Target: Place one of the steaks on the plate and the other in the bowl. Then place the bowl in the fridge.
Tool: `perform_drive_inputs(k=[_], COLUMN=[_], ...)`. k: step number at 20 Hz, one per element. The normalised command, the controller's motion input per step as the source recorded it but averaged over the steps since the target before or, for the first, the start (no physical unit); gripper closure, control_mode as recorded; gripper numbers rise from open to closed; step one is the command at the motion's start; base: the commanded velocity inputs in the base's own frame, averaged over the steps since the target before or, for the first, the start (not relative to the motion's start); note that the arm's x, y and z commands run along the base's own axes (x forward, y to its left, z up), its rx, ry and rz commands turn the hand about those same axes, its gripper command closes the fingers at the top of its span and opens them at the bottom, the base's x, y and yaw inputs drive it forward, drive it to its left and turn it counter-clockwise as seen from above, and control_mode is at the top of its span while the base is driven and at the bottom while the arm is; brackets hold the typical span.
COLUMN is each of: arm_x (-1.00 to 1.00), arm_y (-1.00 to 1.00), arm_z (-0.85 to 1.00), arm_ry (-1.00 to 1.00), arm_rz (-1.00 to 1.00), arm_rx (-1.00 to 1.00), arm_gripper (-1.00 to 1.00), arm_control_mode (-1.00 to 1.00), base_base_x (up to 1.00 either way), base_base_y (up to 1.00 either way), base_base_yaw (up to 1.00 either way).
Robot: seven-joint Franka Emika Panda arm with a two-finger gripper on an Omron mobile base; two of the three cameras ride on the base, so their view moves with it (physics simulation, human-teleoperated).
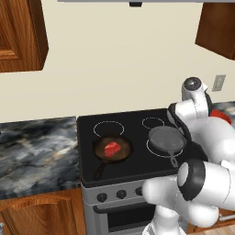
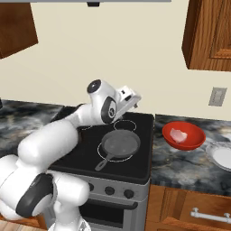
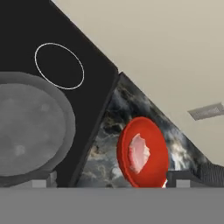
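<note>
Two small raw steaks lie apart: the bright red steak (image 1: 112, 148) sits in a dark brown frying pan (image 1: 109, 153) on the black stovetop (image 1: 128, 137), and the paler pink steak (image 2: 180, 135) rests in the glossy red bowl (image 2: 183, 135) on the marbled counter (image 2: 189, 164), beside a white plate (image 2: 222, 156). An empty grey pan (image 2: 119, 145) occupies the right burner. Above the stove, the white arm's gripper (image 2: 129, 98) hangs with jaws spread wide, holding nothing.

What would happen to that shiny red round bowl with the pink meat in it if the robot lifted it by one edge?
The shiny red round bowl looks stiff, so it should keep its shape. Being shallow, it would probably tilt, and the pale pink steak could slide. Its gloss hints at a slippery rim.
</note>
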Motion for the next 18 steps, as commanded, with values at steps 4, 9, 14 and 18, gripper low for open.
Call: perform_drive_inputs(k=[4, 9, 14, 18], arm_x=[-0.59, -0.53, -0.36, -0.09], arm_y=[0.52, 0.65, 0.93, 0.97], arm_z=[0.41, 0.43, 0.1, 0.0], arm_ry=[-0.2, -0.21, -0.06, -0.01], arm_rz=[-0.08, -0.08, -0.03, 0.0], arm_rx=[0.47, 0.49, 0.32, 0.06], arm_gripper=[-1.0, -1.0, -1.0, -1.0], arm_control_mode=[-1.0, -1.0, -1.0, -1.0], base_base_x=[0.0, 0.0, 0.0, 0.0], base_base_y=[0.0, 0.0, 0.0, 0.0], base_base_yaw=[0.0, 0.0, 0.0, 0.0])
